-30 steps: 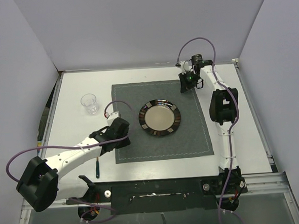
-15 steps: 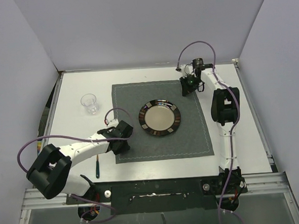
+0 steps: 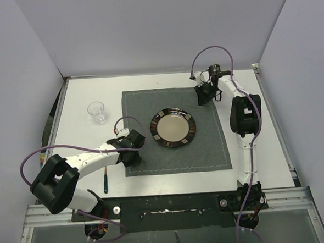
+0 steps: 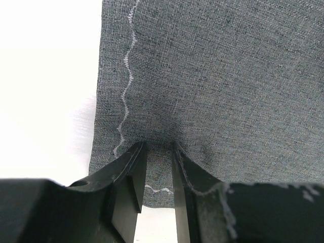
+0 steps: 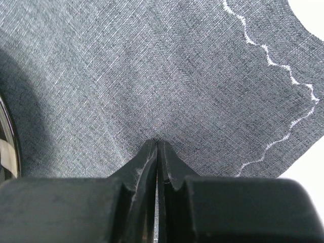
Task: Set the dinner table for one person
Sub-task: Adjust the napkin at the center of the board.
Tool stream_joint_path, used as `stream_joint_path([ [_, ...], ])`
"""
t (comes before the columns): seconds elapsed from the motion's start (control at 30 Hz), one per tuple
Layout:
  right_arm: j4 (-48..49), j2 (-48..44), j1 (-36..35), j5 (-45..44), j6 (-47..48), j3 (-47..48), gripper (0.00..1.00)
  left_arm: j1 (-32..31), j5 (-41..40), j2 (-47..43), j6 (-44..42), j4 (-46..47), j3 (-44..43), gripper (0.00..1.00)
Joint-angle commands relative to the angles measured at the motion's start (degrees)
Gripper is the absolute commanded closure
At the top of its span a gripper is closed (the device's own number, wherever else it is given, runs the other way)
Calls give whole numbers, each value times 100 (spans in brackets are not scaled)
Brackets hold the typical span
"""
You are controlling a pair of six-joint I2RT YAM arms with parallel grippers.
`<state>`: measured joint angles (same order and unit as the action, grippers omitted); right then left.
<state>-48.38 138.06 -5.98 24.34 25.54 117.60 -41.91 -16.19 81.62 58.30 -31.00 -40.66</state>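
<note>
Top external view: your bench fills the floor of the shot, white and bare along its far strip. The grey placemat lies at its middle, with 1 dark-rimmed plate sitting on the mat's centre.

By my reading you are partway through. The mat and plate are down, but the glass stands off the mat, well apart on the far left. A blue-handled utensil lies on the bench just beside the mat's near-left corner. Both have yet to be brought to the setting.

The left jaws stand slightly parted, low at the cloth at the near-left corner. The right jaws are clenched tight on the far-right corner, with creases fanning from their tips. It looks like you are squaring the mat by 2 corners.

The utensil's working end is too small to make out. The right wrist view cuts the plate to a sliver of rim, and neither wrist view shows the glass.
</note>
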Motion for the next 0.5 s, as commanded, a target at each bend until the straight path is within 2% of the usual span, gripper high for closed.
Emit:
stream_joint_path([
  [0.0,110,-561,83,-138,318,-389,100,-36,247,-70,89,-244,85,75],
  [0.47,400,-791,273,-245,657,-905,100,-145,295,-472,226,-555,238,75],
])
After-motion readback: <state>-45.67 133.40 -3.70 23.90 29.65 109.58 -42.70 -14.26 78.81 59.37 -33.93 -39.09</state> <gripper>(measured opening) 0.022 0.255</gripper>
